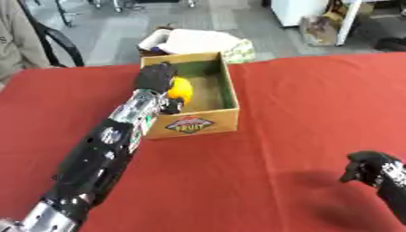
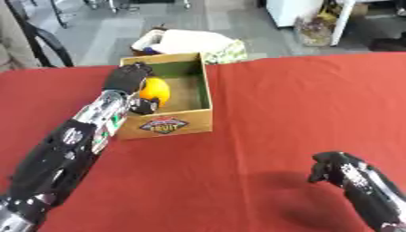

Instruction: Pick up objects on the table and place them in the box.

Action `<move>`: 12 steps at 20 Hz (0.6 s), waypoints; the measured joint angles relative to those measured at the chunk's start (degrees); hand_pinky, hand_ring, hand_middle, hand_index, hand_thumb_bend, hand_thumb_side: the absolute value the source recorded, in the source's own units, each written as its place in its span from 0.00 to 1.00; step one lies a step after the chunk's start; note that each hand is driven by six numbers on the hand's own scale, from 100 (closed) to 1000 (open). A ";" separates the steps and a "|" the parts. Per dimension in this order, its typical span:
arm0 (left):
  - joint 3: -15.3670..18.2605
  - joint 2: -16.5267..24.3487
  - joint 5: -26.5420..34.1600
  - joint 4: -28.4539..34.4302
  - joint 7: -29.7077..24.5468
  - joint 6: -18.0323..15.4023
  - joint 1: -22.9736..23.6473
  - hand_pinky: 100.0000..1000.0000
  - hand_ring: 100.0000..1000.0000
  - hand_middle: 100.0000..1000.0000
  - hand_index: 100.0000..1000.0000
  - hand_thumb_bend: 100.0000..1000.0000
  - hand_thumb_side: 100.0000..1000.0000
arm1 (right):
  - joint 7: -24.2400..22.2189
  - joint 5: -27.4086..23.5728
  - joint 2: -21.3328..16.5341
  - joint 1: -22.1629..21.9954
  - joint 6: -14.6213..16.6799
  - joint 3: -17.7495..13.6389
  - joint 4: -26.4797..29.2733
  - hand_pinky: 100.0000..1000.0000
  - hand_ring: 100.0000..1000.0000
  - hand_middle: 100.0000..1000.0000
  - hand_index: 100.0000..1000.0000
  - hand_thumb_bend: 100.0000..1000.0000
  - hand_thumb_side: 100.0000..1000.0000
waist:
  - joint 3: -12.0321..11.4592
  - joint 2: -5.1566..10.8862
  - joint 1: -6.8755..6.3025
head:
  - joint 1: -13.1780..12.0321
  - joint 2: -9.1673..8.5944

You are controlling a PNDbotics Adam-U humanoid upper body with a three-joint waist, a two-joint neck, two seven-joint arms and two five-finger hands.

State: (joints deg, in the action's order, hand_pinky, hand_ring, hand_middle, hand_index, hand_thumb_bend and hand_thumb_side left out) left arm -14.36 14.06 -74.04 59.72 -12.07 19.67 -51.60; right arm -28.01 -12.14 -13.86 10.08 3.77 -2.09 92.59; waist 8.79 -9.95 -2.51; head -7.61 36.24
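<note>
An open cardboard box point(image 1: 214, 123) with a green inside and a fruit label on its front stands on the red table point(image 1: 301, 104). My left hand point(image 1: 155, 76) reaches over the box's left wall, its fingers and thumb curled round an orange-yellow round object point(image 1: 181, 89) held above the box's inside. At the lower right, my right hand point(image 2: 331, 166) hovers over the table with curled fingers and nothing in it.
Beyond the table's far edge lies a white and patterned bundle point(image 1: 198, 41) on the floor. A chair point(image 1: 57, 41) and a person's sleeve point(image 1: 14, 41) show at the far left. Boxes and a white cabinet stand at the far right.
</note>
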 measured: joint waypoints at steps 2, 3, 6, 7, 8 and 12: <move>0.00 0.00 0.00 0.28 -0.26 -0.01 0.24 0.78 0.79 0.82 0.89 0.53 0.56 | 0.00 0.00 0.00 0.00 0.00 0.00 0.00 0.56 0.50 0.48 0.67 0.00 0.66 | 0.00 0.00 0.00 | 0.04 -0.02; 0.00 0.01 0.00 0.44 -0.33 0.00 0.26 0.78 0.80 0.82 0.89 0.53 0.59 | 0.00 0.00 0.00 0.00 0.00 0.00 0.00 0.56 0.50 0.48 0.67 0.00 0.66 | 0.00 0.00 0.00 | 0.07 -0.03; 0.04 0.02 0.46 1.45 0.01 0.40 0.71 0.80 0.81 0.83 0.91 0.48 0.70 | 0.01 0.00 0.01 0.00 -0.01 0.00 0.00 0.56 0.50 0.48 0.67 0.00 0.66 | -0.01 0.00 0.00 | 0.11 -0.03; 0.15 0.03 0.87 2.10 0.52 0.72 0.88 0.80 0.81 0.83 0.91 0.47 0.71 | 0.01 0.00 0.01 0.00 -0.01 0.00 0.00 0.56 0.50 0.48 0.67 0.00 0.66 | -0.01 0.00 0.00 | 0.11 -0.04; 0.42 0.06 1.47 2.93 1.25 1.13 1.08 0.80 0.80 0.83 0.91 0.41 0.72 | 0.01 0.00 0.01 0.00 -0.01 0.00 0.00 0.56 0.50 0.48 0.67 0.00 0.66 | -0.01 0.00 -0.01 | 0.12 -0.04; 2.18 0.63 6.89 8.05 6.83 3.63 2.12 0.79 0.77 0.80 0.88 0.08 0.82 | 0.01 0.00 0.02 -0.01 -0.01 -0.02 0.00 0.56 0.50 0.48 0.67 0.00 0.66 | -0.21 0.00 -0.01 | 0.18 -0.04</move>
State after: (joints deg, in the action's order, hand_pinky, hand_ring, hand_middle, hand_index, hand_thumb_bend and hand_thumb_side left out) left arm -12.18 14.69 -67.15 67.77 -5.24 23.30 -49.48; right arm -28.00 -12.14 -13.84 10.07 3.75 -2.11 92.59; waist 8.58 -9.95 -2.52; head -7.42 36.20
